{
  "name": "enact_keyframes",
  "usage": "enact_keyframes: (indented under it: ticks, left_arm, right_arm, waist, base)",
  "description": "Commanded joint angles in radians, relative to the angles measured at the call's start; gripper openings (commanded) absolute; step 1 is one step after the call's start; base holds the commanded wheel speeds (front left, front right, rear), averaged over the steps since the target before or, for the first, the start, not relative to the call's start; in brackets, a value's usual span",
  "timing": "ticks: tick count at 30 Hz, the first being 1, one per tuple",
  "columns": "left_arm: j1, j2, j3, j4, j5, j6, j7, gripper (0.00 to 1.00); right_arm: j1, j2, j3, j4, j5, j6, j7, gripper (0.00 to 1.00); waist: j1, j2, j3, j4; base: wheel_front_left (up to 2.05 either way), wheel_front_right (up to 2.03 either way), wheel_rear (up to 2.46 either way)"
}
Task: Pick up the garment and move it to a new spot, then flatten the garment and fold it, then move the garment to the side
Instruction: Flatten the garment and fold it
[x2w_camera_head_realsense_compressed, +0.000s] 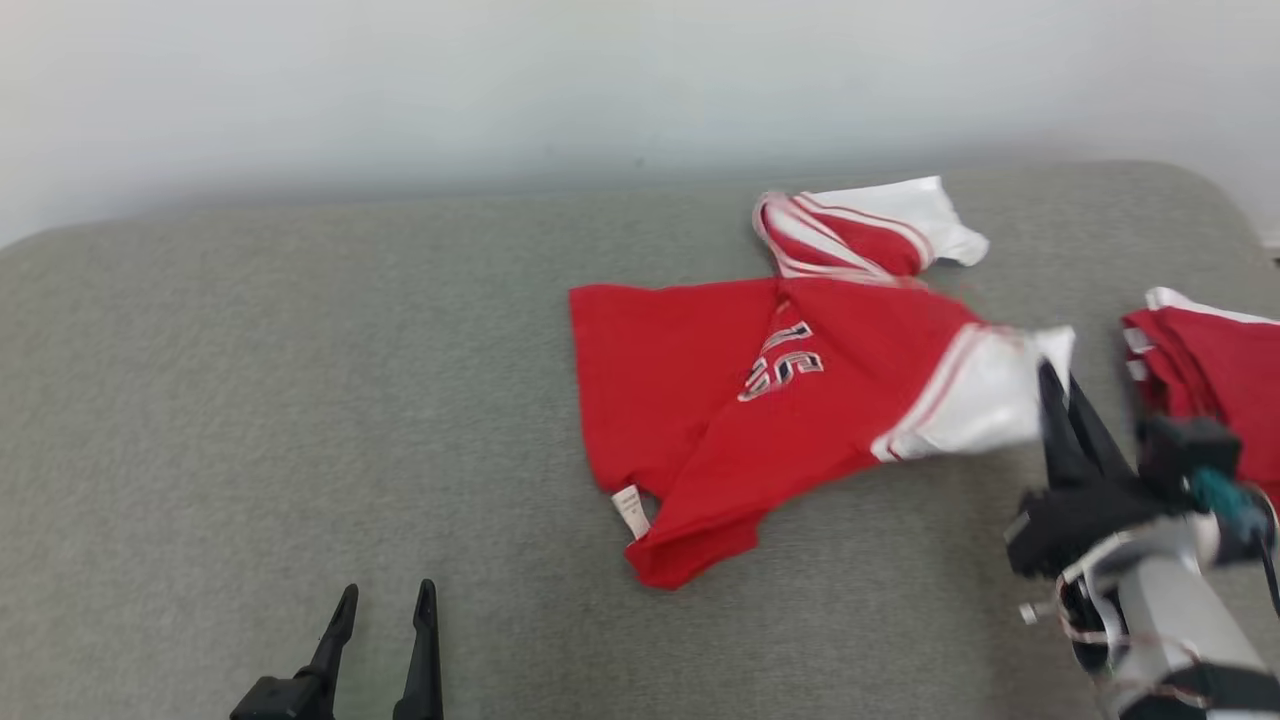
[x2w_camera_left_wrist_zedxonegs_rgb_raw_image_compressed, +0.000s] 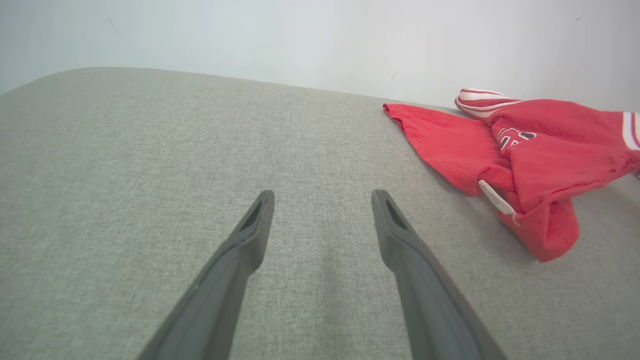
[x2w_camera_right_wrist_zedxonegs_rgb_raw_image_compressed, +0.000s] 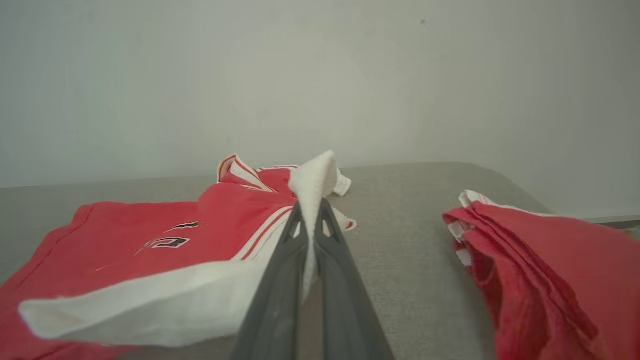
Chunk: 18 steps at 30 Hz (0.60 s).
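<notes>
garment (x2w_camera_head_realsense_compressed: 700, 400): red body, white sleeves (x2w_camera_head_realsense_compressed: 985, 395) with red-white stripe trim, print (x2w_camera_head_realsense_compressed: 785, 365) dark with white outline, white label (x2w_camera_head_realsense_compressed: 632, 510) at its hem. second pile (x2w_camera_head_realsense_compressed: 1215, 370) right of the garment: red, white edging. surface (x2w_camera_head_realsense_compressed: 250, 400) under the garment: grey-green, fine weave. wall (x2w_camera_head_realsense_compressed: 500, 90) behind the garment: plain off-white. left gripper (x2w_camera_head_realsense_compressed: 387, 590), right gripper (x2w_camera_head_realsense_compressed: 1050, 372): black fingers.

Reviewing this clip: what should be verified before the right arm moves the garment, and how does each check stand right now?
1. Right gripper shut on the white sleeve of the garment: ok.
2. Left gripper open, fingers apart from the garment: ok.
3. Garment lying flat: not ok; its near hem is folded over and its far sleeve is bunched.
4. Gap to the second red garment on the right: ok.
5. How firm the pinch is: cannot tell.
</notes>
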Motion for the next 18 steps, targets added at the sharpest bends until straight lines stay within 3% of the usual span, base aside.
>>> enact_keyframes:
  ticks: [1,3,5,6,7,11,18]
  left_arm:
    - [0.01,0.0,0.002,-0.002,0.006,-0.002,-0.003,1.0]
    - [0.009,0.0,0.001,-0.002,0.008,-0.003,-0.003,1.0]
    - [0.009,0.0,0.001,-0.002,0.01,-0.003,-0.003,1.0]
    - [0.008,0.0,0.001,-0.002,0.011,-0.004,-0.003,1.0]
    - [0.007,0.0,0.002,-0.001,0.012,-0.005,-0.003,1.0]
    - [-0.006,0.0,0.004,-0.002,0.017,-0.007,-0.003,1.0]
    - [-0.071,0.0,-0.014,0.002,0.021,-0.01,-0.003,1.0]
  right_arm:
    - [0.054,0.011,-0.04,-0.014,-0.028,-0.003,0.002,0.0]
    - [0.114,0.03,-0.084,-0.031,-0.063,-0.003,0.012,0.0]
    - [0.157,0.042,-0.133,-0.049,-0.102,-0.003,0.028,0.28]
    - [0.172,0.048,-0.16,-0.065,-0.124,-0.003,0.029,0.75]
    - [0.187,0.055,-0.181,-0.08,-0.15,-0.003,0.032,1.0]
    - [0.214,0.102,-0.226,-0.164,-0.243,-0.003,0.039,1.0]
    - [0.183,0.154,-0.172,-0.294,-0.325,-0.003,0.05,1.0]
  waist:
    - [0.0002,0.0,-0.042,-0.065]
    - [0.0002,0.0,-0.044,-0.076]
    - [0.0002,0.0,-0.044,-0.086]
    - [0.0002,0.0,-0.042,-0.09]
    - [0.0002,0.0,-0.041,-0.095]
    - [0.0002,0.0,-0.027,-0.112]
    - [0.0002,0.0,0.031,-0.118]
  base:
    - [0.0,0.0,0.0]
    - [0.0,0.0,0.0]
    - [0.0,0.0,0.0]
    - [0.0,0.0,0.0]
    - [0.0,0.0,0.0]
    - [0.0,0.0,0.0]
    - [0.0,0.0,0.0]
